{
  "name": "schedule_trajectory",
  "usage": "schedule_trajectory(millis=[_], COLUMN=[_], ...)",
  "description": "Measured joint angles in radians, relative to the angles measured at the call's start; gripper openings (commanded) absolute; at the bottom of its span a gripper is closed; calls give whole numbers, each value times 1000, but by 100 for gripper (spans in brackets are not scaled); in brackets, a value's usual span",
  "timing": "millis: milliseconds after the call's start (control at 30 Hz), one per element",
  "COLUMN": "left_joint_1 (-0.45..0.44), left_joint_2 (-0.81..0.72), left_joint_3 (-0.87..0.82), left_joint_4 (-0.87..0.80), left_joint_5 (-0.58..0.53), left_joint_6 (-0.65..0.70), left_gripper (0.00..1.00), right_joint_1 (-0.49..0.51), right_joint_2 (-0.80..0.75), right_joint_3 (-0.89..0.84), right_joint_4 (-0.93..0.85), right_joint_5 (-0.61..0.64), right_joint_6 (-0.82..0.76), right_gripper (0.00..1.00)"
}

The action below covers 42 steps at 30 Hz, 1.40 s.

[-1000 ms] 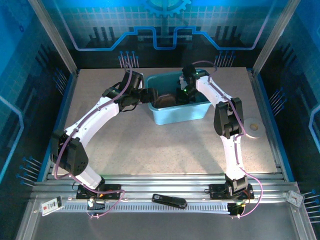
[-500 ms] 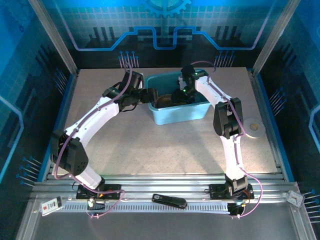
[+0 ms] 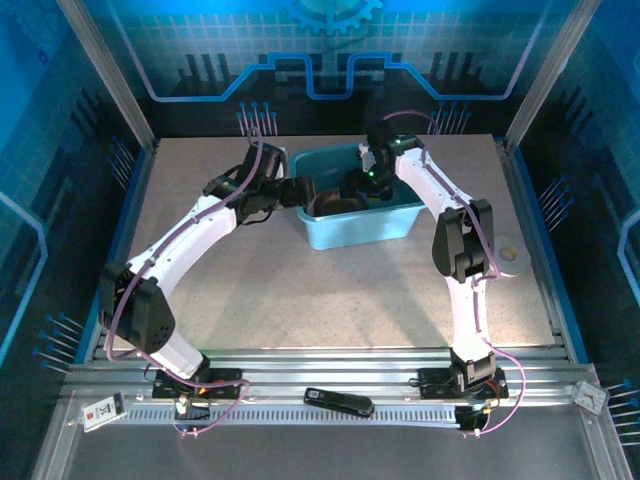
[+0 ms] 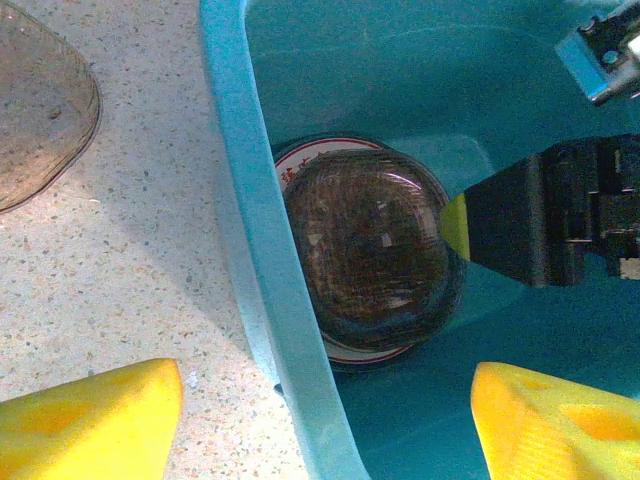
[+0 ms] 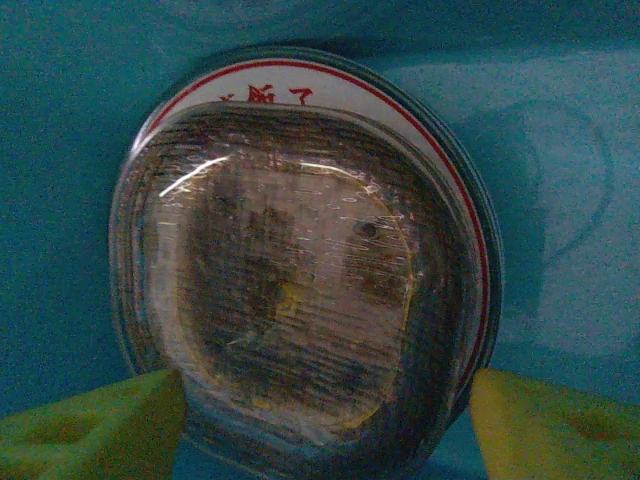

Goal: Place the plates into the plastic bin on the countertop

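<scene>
Red lettering [image 5: 258,95] stands on the rim of the round white plate [image 5: 345,100], just inside its thin red line. It shows as two or three characters, upside down and partly covered by the smoky-brown plate [image 5: 290,290] lying on it, so it cannot be read. From above, a small white tag [image 3: 100,412] by the front rail [image 3: 330,365] bears a red mark too small to read. A gear emblem [image 3: 335,10] marks the back wall [image 3: 450,50].
</scene>
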<state>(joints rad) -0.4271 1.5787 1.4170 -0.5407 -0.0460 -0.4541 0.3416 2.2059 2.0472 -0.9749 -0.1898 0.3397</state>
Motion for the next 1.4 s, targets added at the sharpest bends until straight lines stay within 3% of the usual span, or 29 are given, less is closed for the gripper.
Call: schedule_trajectory(millis=[300, 767, 1167, 1400], left_joint_1=[0, 0, 7, 63], left_joint_2=[-29, -39, -68, -93], left_joint_3=[-1, -1, -1, -1], left_joint_4=[0, -1, -10, -30], left_joint_5=[0, -1, 0, 6], left_joint_6=[0, 0, 1, 1], left_gripper=[77, 77, 77, 78], right_joint_1=[0, 0, 0, 0], right_joint_2=[-14, -119, -383, -592], right_joint_3=[0, -26, -208, -381], right_joint_4=[0, -3, -5, -14], right_joint_5=[11, 74, 134, 138], right_joint_6=[-7, -15, -19, -19], right_gripper=[100, 100, 100, 100])
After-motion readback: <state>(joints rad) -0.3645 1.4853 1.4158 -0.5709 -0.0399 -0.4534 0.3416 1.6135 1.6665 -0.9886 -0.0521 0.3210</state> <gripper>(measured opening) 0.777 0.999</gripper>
